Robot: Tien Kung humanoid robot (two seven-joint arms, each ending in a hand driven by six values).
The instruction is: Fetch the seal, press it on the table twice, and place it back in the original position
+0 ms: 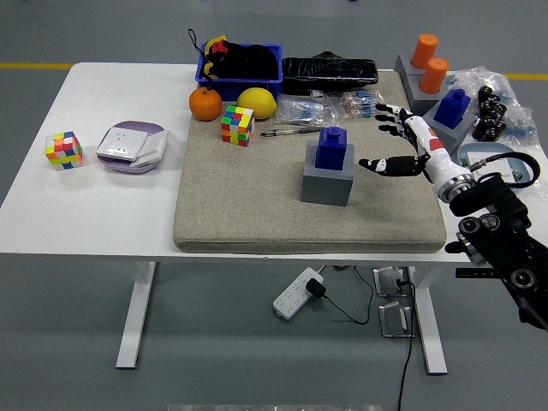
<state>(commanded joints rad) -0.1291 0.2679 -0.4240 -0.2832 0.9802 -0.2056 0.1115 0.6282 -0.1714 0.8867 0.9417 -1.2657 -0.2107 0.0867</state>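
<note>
**Right hand open beside seal; seal seated on its grey base**

The seal (331,147), a blue block with a smaller knob on top, stood upright on a grey base (328,181) near the middle of the beige mat (257,205). The mat covered the right-hand part of the white worktop (94,205).

The right hand (401,141) reached in from the right edge and hovered just to the right of the seal, apart from it. Its fingers were spread and held nothing; the thumb pointed toward the grey base without touching it. The left hand was not seen.

A second blue seal (451,107) sat on a grey holder at the far right, behind the hand, with two orange cylinders (430,64) further back.

Along the mat's far edge lay an orange (205,104), a lemon (257,103), a colour cube (237,125) and two pens (291,130). A blue bin (240,79) holding dark items stood behind the fruit, with a black packet (330,72) beside it.

On the bare worktop to the left rested another colour cube (64,150) and, near it, a white and lilac box (131,146).
</note>
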